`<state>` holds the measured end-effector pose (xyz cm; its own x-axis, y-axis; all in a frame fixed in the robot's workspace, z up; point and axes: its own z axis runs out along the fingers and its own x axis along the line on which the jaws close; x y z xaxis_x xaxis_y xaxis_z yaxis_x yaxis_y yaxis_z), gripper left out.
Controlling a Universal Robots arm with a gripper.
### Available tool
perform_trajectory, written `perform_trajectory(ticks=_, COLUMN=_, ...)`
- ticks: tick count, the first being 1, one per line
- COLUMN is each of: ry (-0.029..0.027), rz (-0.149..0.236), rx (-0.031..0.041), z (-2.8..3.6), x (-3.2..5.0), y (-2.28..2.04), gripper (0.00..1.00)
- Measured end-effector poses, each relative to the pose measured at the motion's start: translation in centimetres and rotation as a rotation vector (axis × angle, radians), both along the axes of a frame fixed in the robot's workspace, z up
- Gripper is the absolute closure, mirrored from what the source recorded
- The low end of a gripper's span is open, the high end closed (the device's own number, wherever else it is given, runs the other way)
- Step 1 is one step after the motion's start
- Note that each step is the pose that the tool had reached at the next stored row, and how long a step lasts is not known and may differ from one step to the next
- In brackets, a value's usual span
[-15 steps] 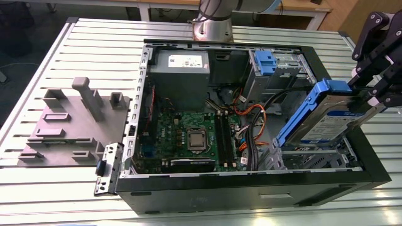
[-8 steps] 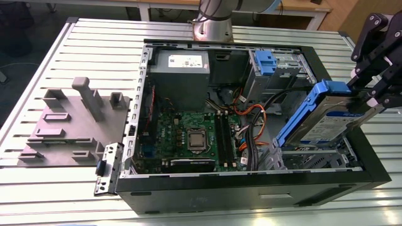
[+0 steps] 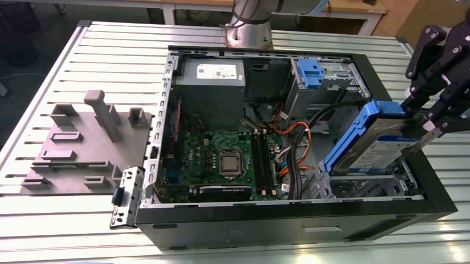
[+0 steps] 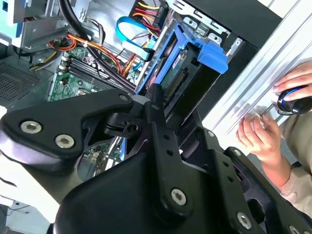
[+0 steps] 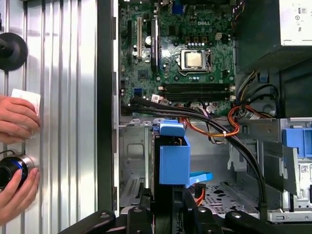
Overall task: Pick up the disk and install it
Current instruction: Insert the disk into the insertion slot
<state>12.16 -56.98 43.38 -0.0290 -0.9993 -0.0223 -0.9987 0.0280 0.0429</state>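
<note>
In the exterior view, the right edge cuts off the gripper (image 3: 424, 118) above its links, and the top edge cuts off the arm (image 3: 248, 19). The disk (image 3: 378, 144) meets the cage (image 3: 367, 186) at its lower end; contact there cannot be determined. In the second wrist view, black links cover the disk's near end, and one hand (image 4: 258, 139) runs out of frame. In the first wrist view, a hand (image 5: 14, 190) partly covers a knob (image 5: 9, 170).
</note>
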Motion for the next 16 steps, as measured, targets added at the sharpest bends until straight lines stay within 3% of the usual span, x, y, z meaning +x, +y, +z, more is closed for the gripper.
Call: perform_trajectory(ticks=16, ry=0.0000, rz=0.000, rx=-0.0001, z=-2.88, x=0.00, y=-0.05, gripper=0.65)
